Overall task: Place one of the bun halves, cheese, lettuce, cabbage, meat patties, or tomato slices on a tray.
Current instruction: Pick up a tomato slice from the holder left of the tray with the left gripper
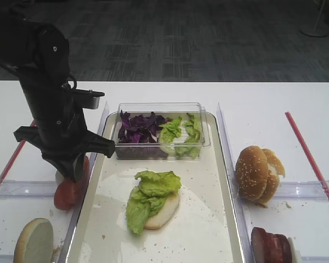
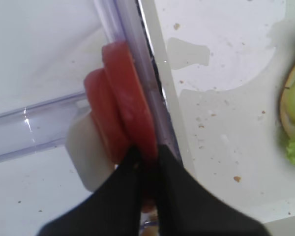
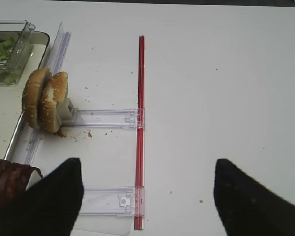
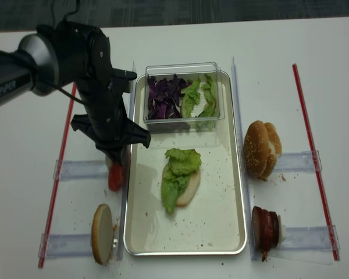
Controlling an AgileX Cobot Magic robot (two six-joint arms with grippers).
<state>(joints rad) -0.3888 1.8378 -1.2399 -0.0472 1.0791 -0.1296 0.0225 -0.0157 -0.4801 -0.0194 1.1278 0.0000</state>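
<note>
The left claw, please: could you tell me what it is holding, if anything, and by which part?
The left claw is shut on one tomato slice, pinching it across its flat faces at the edge nearest the camera.

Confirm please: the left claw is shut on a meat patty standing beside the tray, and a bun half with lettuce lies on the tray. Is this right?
Not a meat patty. The left wrist view shows the left claw shut on one of the tomato slices beside the tray. The bun half with lettuce does lie there.
</note>
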